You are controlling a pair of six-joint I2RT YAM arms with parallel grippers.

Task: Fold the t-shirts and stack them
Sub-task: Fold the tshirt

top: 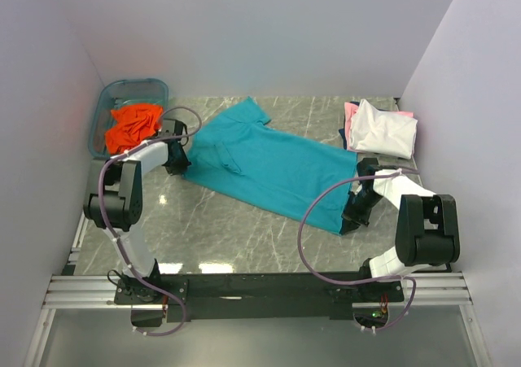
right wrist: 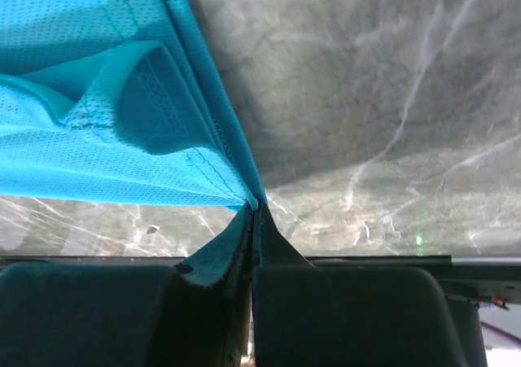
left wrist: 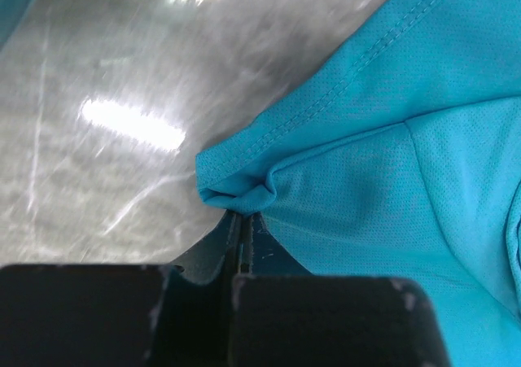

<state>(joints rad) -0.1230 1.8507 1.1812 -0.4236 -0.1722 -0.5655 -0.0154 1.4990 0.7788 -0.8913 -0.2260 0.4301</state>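
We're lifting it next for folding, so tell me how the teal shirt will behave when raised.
Probably floppy: the teal shirt bunches into soft folds where the left gripper pinches it. Likely to sag between grips, since the right gripper holds only a thin hem edge. Its fine mesh looks light.

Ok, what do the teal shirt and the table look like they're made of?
Teal shirt: probably synthetic sports mesh, matte, with tiny pinholes and stitched hems. Table: grey veined marble look, glossy, mirroring the lights; stone or laminate, cannot tell.
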